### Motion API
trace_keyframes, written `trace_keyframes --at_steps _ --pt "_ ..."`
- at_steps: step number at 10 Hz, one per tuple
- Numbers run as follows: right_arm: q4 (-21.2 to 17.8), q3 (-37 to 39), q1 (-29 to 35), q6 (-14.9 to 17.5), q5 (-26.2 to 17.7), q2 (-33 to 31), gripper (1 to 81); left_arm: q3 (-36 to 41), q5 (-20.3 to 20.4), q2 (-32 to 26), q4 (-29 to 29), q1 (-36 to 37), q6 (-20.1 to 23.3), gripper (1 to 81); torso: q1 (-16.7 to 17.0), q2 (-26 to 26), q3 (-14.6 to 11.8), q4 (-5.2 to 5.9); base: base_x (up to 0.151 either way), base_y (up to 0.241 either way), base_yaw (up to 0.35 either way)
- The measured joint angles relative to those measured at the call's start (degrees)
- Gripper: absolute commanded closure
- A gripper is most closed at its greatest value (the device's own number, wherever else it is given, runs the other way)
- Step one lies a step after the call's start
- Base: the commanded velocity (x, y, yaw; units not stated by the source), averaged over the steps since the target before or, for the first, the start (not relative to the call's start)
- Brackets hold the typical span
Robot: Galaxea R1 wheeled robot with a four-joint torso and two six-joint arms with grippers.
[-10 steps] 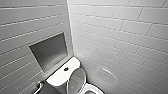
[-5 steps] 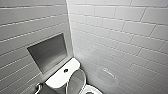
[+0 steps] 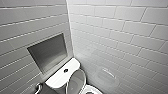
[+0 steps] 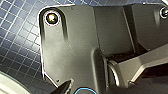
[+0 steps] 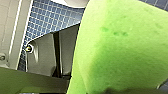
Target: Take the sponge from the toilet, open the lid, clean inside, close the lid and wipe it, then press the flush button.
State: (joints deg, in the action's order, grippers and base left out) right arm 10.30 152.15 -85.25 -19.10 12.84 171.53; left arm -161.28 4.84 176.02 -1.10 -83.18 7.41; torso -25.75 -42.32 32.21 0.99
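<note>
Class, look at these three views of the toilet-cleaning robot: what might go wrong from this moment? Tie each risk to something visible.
1. The sponge shows large in the right wrist view, above the blue tiled floor; if it slips free, it would likely drop there.
2. The lid appears raised against the tank, close to the flush button; a careless nudge might slam it shut or flush early.

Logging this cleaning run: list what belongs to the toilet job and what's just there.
Job: sponge; toilet; lid; flush button.
Just there: wall niche; wall tiles; blue floor tiles.
</note>
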Motion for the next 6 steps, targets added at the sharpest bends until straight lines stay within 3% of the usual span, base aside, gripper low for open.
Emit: trace_keyframes --at_steps 1,2,4,6 --pt "-1.0 0.4 -0.5 0.5 0.0 0.0 81.1 0.0 0.1 0.0 0.0 0.0 -0.1 1.0 0.0 0.0 0.0 0.00 0.000 0.000 0.000" --pt "-2.7 0.7 -1.2 3.4 -0.1 0.2 81.1 0.0 0.1 0.0 0.0 0.0 -0.2 1.0 0.0 0.0 0.0 0.00 0.000 0.000 0.000" --pt "-10.6 1.0 -1.9 11.8 -0.8 0.7 81.1 0.0 0.0 0.0 0.0 0.0 -0.2 1.0 0.0 0.0 0.0 0.00 0.000 0.000 0.000" --pt "-13.8 -0.8 -1.0 13.8 0.5 -1.3 81.1 0.0 -0.1 0.0 0.0 0.0 -0.2 1.0 0.0 0.0 0.0 0.00 0.000 0.000 0.000"
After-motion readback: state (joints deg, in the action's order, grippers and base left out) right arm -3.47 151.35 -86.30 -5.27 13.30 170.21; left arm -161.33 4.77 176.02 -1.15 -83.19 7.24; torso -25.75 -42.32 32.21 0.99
